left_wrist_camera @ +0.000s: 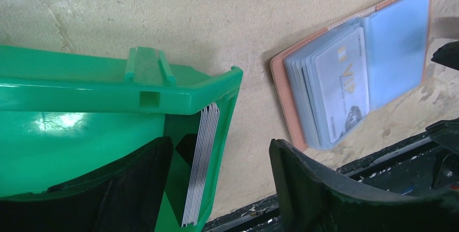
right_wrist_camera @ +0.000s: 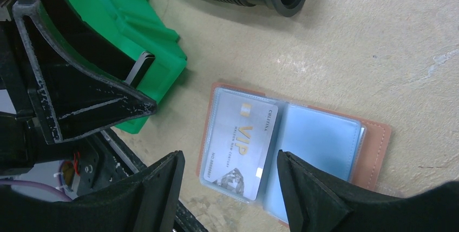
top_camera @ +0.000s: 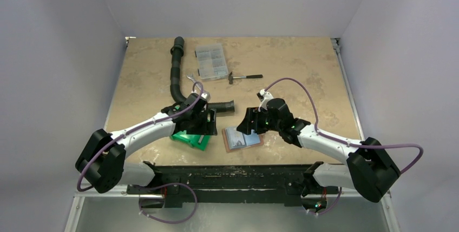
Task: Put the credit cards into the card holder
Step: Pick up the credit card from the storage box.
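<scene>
At the near edge of the table (top_camera: 303,59) the card holder (top_camera: 242,139) lies open with one VIP card (right_wrist_camera: 241,143) at its left page, more cards (left_wrist_camera: 201,161) wait in the green bin (top_camera: 189,137), and the left gripper (left_wrist_camera: 219,153) and right gripper (right_wrist_camera: 230,159) gape wide, empty.

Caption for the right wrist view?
Right gripper open above the unfolded card holder, VIP card showing, green bin alongside.

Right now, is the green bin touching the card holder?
Apart. The left wrist view shows a strip of bare table between the green bin and the card holder.
</scene>
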Controlling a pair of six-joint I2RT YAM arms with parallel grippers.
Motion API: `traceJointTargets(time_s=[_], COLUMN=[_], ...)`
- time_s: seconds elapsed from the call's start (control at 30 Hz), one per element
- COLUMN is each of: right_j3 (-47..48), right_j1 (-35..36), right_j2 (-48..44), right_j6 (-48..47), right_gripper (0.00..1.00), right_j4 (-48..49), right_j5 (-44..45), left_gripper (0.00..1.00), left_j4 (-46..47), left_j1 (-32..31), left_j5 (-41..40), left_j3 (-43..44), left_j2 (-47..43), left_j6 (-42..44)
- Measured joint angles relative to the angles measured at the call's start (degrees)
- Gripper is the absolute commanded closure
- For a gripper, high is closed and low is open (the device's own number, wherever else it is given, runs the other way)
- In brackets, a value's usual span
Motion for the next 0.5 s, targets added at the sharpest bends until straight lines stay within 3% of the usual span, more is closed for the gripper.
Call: traceJointTargets(time_s=[0.23,0.5], right_j3=[0.0,0.0], right_j1=[0.0,0.0], right_j2=[0.0,0.0], right_j6=[0.0,0.0], right_gripper=[0.29,0.29], right_j4=[0.1,0.1], right_j5=[-0.6,-0.8], left_gripper=[0.51,0.64], left_j4=[-0.4,-1.3], left_j1=[0.0,0.0], left_j5=[0.6,0.4], left_j3=[0.0,0.3], left_j2=[-0.9,-2.6], left_j6=[0.0,0.0])
